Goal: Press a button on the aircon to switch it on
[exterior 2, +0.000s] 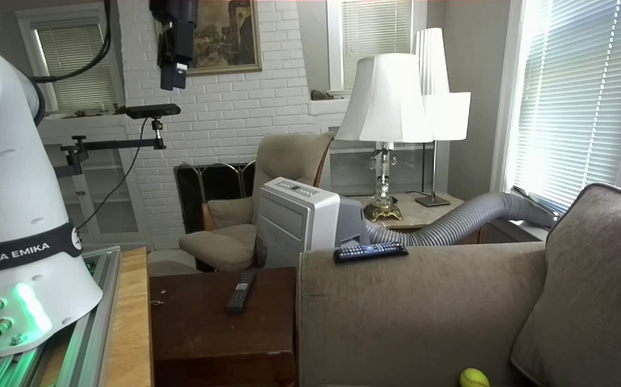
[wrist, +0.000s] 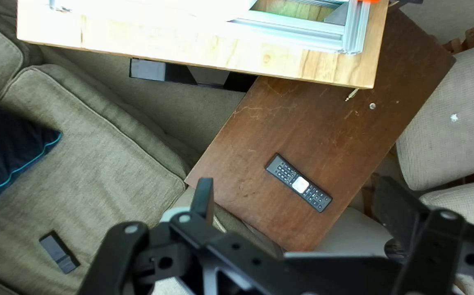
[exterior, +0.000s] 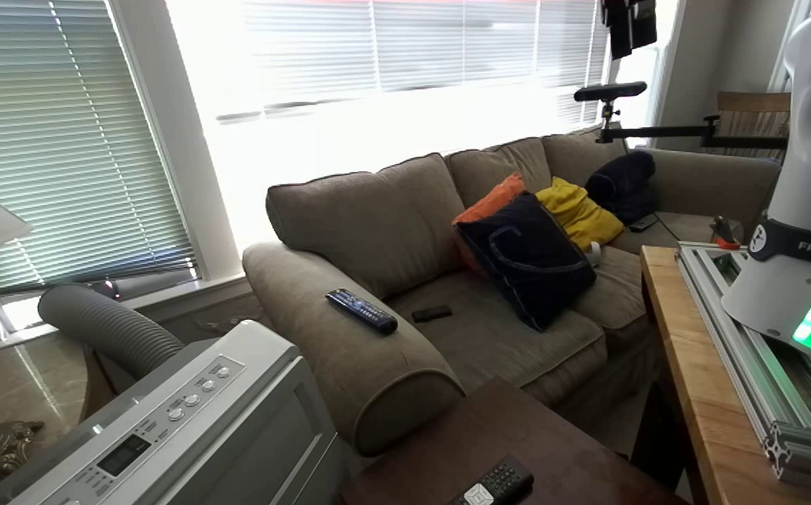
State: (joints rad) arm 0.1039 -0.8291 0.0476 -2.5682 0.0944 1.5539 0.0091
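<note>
The aircon (exterior: 293,414) is a boxy off-white unit at the lower left of an exterior view. Its top panel carries round buttons (exterior: 193,400) and a small dark display (exterior: 124,454). It also stands upright in an exterior view (exterior 2: 283,226), in front of an armchair. In the wrist view, a pale strip behind the gripper may be its edge; most is hidden. My gripper (wrist: 296,186) is wide open and empty. It hangs high, pointing down, in both exterior views (exterior: 631,43) (exterior 2: 173,80), well above and apart from the aircon.
A brown chest (exterior 2: 203,333) bears a black remote (wrist: 298,182). A sofa (exterior 2: 396,312) with another remote (exterior 2: 370,251) on its arm stands beside the aircon. A grey hose (exterior 2: 450,220) runs to the window. A lamp (exterior 2: 383,102) and a camera bracket (exterior 2: 112,144) stand up.
</note>
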